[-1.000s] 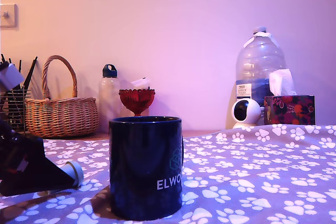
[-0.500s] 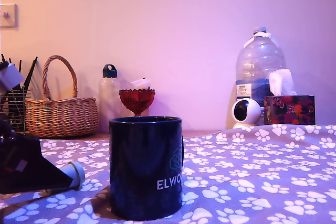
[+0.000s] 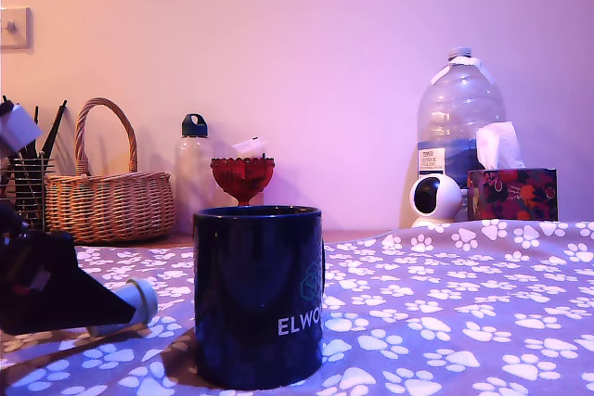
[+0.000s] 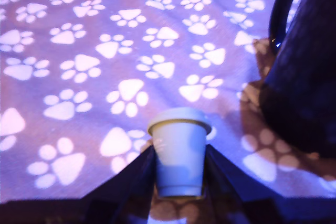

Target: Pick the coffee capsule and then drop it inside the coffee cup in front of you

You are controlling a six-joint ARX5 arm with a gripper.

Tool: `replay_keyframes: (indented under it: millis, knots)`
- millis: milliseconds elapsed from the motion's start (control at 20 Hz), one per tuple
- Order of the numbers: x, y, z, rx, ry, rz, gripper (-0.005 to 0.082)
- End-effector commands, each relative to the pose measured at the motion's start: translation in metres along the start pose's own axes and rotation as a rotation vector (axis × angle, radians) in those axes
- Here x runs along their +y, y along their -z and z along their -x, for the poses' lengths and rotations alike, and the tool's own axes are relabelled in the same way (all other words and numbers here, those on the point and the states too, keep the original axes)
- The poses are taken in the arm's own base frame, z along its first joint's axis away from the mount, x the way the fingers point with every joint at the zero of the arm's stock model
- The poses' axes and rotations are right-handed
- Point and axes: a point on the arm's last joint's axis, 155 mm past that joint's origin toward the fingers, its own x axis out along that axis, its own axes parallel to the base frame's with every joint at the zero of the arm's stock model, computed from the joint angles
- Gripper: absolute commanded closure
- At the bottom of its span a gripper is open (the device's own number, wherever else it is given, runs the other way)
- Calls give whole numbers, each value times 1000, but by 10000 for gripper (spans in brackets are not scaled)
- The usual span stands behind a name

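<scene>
Low over the paw-print cloth (image 3: 445, 312), the gripper (image 4: 178, 169) is carrying the coffee capsule (image 4: 178, 153) a little nearer the coffee cup (image 3: 258, 294) than it was 1 second ago. In the wrist view its 2 fingers are closed narrowly against the capsule's sides, holding it rim-outward. Seen from the exterior view, the capsule (image 3: 139, 301) is sitting to the left of the cup, still below the rim. Judging from this, the pick looks done, and lifting above the rim is what remains before dropping.
</scene>
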Motion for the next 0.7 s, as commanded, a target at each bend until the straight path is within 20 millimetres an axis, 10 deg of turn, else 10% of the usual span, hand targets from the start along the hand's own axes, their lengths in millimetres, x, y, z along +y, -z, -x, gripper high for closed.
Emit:
replay_keyframes:
  millis: [0,650]
  knots:
    - [-2,-20,3,-61,9,0,594]
    - [-39,-91,55,-244,97,-20,591]
